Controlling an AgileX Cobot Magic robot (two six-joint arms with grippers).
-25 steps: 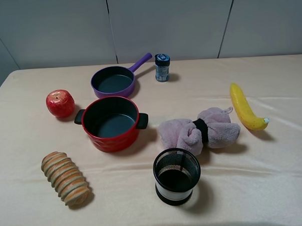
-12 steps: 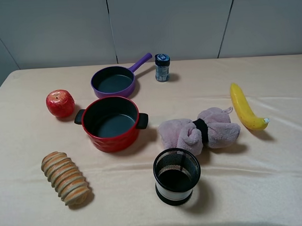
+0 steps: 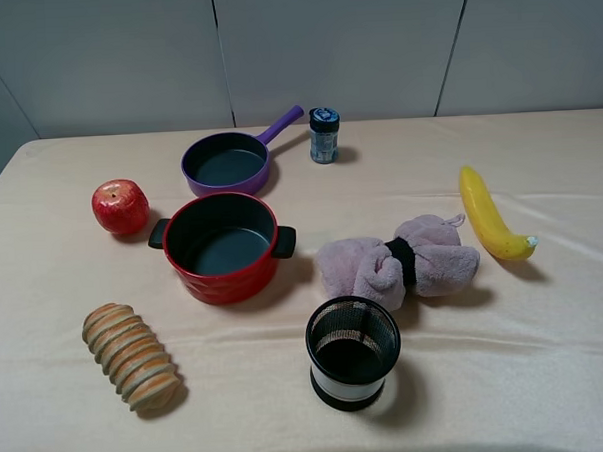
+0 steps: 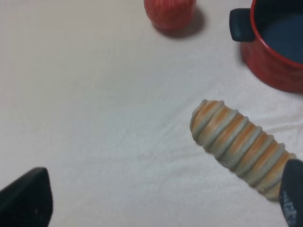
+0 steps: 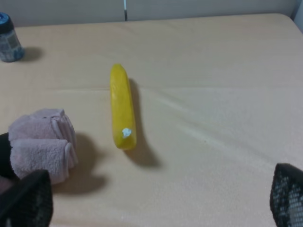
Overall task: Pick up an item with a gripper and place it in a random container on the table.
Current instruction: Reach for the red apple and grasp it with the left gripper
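Observation:
The red apple [image 3: 119, 206] sits on the beige table [image 3: 547, 355] at the left, just left of the red pot [image 3: 222, 246] with black handles. In the left wrist view the apple [image 4: 169, 13] and the pot [image 4: 277, 42] lie far from my left gripper [image 4: 163, 203], which is open and empty with wide-spread fingertips [image 4: 26, 198]. My right gripper [image 5: 161, 201] is open and empty, its fingertips [image 5: 288, 194] spread. Neither gripper shows in the high view.
A striped bread roll [image 3: 132, 355] lies at the front left and shows in the left wrist view [image 4: 241, 146]. A purple pan [image 3: 229, 161], a small jar [image 3: 324, 135], a pink towel bundle [image 3: 398, 262], a black mesh cup [image 3: 353, 350] and a banana [image 3: 489, 216] [image 5: 122, 106] are spread over the table.

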